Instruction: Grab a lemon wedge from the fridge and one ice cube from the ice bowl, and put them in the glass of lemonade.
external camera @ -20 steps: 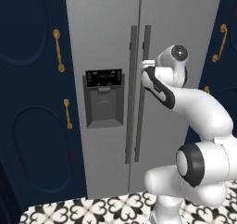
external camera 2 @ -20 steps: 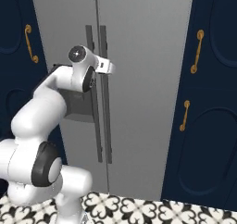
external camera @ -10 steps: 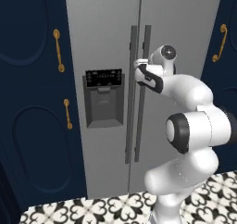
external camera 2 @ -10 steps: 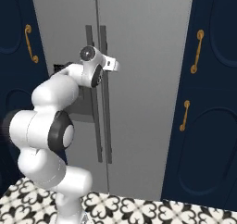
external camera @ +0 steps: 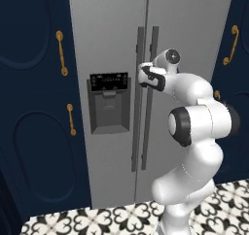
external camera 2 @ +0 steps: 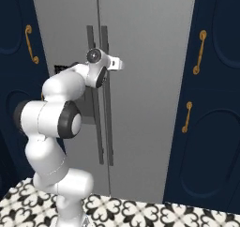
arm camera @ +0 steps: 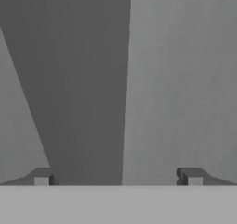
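Gripper (arm camera: 118,181) fingers are spread wide, holding nothing, set at the fridge (external camera: 109,44) door handle (external camera: 150,98). Door opening is judged the step in hand; closing around 1 handle is called for next.

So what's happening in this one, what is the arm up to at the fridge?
The white arm has its claw up against the closed fridge, at the two vertical door handles in the middle. The hand view shows the fingertips spread wide with a dark handle bar between them, nothing gripped yet. Both doors are shut, so the lemon step hasn't begun.
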Controlling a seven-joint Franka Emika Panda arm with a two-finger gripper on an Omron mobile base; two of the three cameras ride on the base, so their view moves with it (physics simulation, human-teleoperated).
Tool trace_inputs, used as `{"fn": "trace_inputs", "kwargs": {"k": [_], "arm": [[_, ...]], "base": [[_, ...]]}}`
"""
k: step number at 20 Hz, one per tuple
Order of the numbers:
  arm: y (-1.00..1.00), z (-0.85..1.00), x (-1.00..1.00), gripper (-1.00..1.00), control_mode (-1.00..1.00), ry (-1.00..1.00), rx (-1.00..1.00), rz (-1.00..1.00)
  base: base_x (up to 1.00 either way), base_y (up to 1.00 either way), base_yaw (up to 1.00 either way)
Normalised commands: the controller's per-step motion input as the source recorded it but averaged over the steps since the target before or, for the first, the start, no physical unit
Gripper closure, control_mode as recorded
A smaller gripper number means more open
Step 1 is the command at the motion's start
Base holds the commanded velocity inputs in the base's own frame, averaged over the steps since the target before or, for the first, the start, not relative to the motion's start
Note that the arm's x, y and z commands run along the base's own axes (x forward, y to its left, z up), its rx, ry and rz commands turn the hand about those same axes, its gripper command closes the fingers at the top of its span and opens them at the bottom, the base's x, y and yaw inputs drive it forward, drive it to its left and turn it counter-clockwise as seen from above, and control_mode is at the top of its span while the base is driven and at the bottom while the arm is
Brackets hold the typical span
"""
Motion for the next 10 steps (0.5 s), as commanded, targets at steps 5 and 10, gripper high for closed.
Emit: {"fn": "trace_inputs", "kwargs": {"k": [5, 10], "arm": [[-0.06, -0.52, 0.44, -1.0, -1.0, -0.1, 0.0, 0.0], [-0.01, -0.65, 0.3, -1.0, -1.0, -0.17, 0.0, 0.0]], "base": [[0.0, 0.0, 0.0], [0.0, 0.0, 0.0]]}}
